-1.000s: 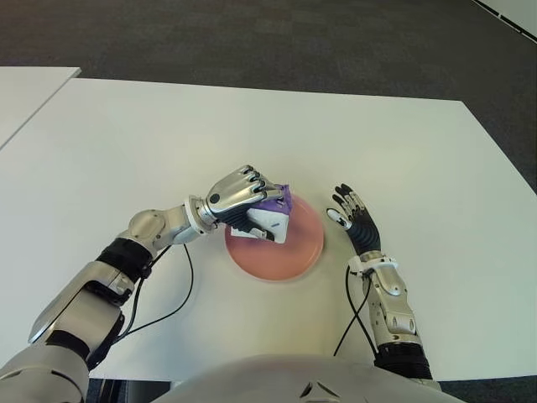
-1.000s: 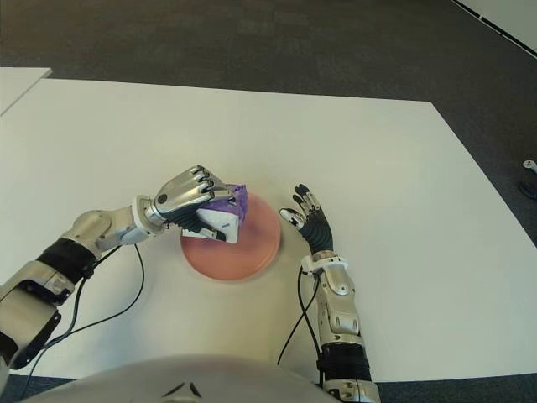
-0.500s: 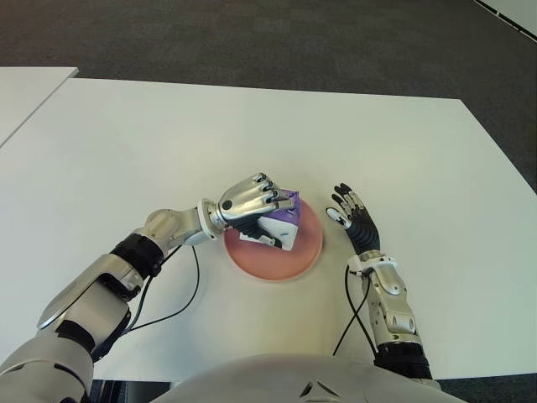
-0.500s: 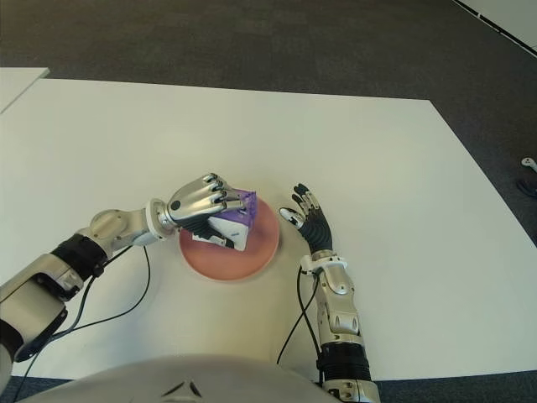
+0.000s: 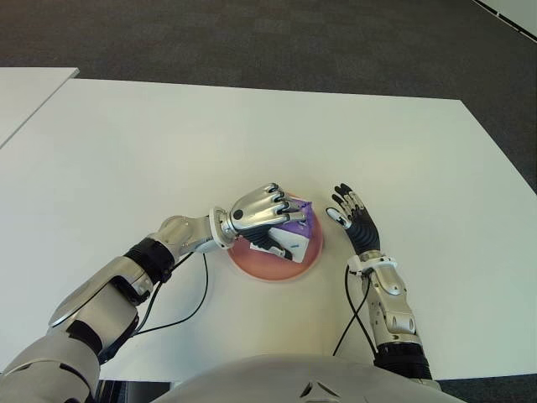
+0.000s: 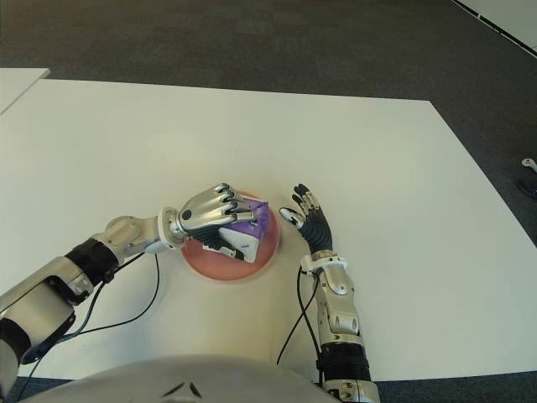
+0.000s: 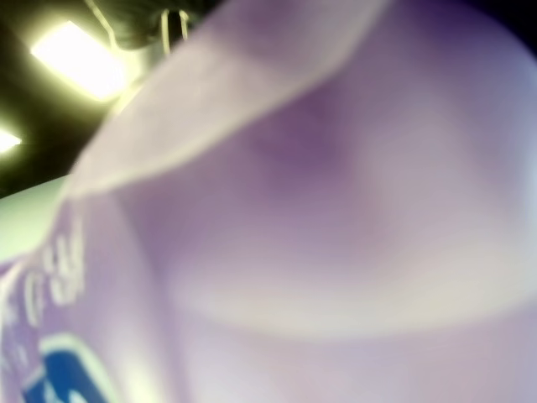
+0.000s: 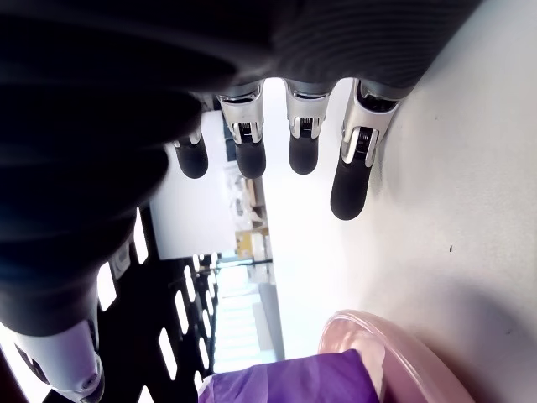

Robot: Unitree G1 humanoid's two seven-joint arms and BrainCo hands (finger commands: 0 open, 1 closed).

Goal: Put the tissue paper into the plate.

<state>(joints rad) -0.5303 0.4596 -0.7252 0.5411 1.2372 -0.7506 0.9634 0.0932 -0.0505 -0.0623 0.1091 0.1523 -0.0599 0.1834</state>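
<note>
White table (image 5: pixel 168 134): left hand (image 5: pixel 260 211) gripped the tissue paper (image 5: pixel 294 235) over the pink plate (image 5: pixel 273 264); right hand (image 5: pixel 354 220) lay spread beside it. Placement step; release was probably needed next.

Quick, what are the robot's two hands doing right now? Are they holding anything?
Left hand: closed on the tissue pack, over the plate.
Right hand: open, holding nothing, just right of the plate.

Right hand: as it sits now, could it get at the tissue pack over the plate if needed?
Probably yes. The right hand lies open just right of the pink plate, with bare table around it. But the left hand covers the tissue pack from above, leaving only its right end exposed.
</note>
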